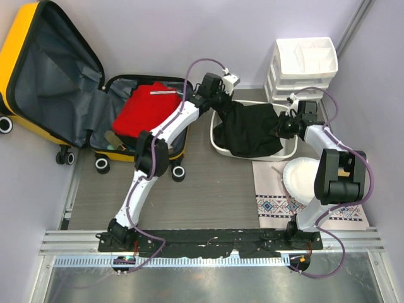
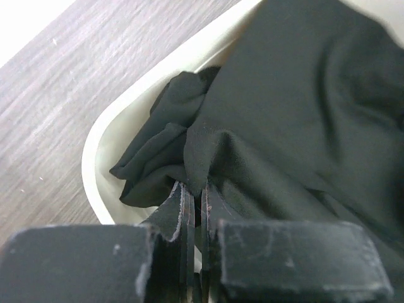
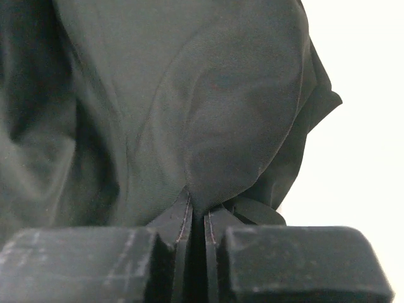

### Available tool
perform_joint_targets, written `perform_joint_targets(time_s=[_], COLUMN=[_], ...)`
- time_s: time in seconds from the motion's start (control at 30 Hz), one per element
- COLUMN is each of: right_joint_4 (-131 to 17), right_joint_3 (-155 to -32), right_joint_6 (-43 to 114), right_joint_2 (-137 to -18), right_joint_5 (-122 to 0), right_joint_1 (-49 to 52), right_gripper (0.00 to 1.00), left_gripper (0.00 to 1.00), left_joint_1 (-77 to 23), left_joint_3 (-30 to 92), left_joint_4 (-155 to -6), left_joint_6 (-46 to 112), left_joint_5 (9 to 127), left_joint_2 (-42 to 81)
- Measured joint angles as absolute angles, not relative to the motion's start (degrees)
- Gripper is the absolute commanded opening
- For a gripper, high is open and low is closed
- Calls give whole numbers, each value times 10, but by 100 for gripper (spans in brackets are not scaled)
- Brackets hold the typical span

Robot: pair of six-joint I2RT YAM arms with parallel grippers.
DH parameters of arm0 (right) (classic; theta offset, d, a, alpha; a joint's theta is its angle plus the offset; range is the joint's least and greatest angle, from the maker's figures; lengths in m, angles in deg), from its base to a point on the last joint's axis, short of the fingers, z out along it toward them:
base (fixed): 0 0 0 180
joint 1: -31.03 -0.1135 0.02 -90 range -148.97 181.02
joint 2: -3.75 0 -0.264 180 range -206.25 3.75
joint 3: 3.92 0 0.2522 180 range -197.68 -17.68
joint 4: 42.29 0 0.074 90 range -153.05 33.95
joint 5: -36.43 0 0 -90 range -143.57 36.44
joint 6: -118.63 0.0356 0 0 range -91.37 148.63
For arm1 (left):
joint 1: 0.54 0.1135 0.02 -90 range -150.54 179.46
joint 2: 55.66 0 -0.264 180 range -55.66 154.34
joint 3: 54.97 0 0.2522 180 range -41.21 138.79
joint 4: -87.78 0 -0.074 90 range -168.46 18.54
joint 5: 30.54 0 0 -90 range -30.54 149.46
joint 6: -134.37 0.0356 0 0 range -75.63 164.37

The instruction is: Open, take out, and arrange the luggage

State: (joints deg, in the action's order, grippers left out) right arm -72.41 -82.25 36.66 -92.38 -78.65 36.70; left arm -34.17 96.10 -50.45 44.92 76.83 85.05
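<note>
The luggage [image 1: 50, 76], a yellow hard-shell suitcase, lies open at the back left with its grey-lined lid raised. A red garment [image 1: 149, 106] rests in its lower half. A black garment [image 1: 252, 129] is draped in and over a white basin [image 1: 218, 144]. My left gripper [image 1: 226, 106] is shut on the garment's left edge, with a fold of black cloth [image 2: 284, 113] pinched at the left gripper's [image 2: 196, 190] tips over the basin rim [image 2: 95, 158]. My right gripper [image 1: 282, 126] is shut on the garment's right edge. The right gripper's [image 3: 199, 209] tips clamp the black cloth [image 3: 189, 95].
A white drawer organizer [image 1: 306, 63] stands at the back right behind the basin. A white plate [image 1: 302, 178] sits on a patterned mat [image 1: 278, 205] near the right arm. The suitcase wheels [image 1: 102, 165] rest on the grey wood floor [image 1: 208, 189].
</note>
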Motion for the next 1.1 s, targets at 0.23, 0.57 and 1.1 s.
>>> perform_joint_targets(time_s=[0.23,0.57,1.1], right_joint_4=[-704,-726,-786], right_joint_3=[-810,-874,-950], right_joint_6=[371,333,254], right_joint_2=[-925,-935,-938], right_joint_5=[-767,-772,-638], right_joint_1=[343,330,237], right_gripper=[50,72,80], left_gripper=[43,87,89], left_joint_1=[-339,-305,-127], left_joint_3=[957,958,739], left_joint_4=[-516,-442,-362], left_joint_6=[477,492,495], left_joint_5=[712,730,700], left_joint_2=[901,844,570])
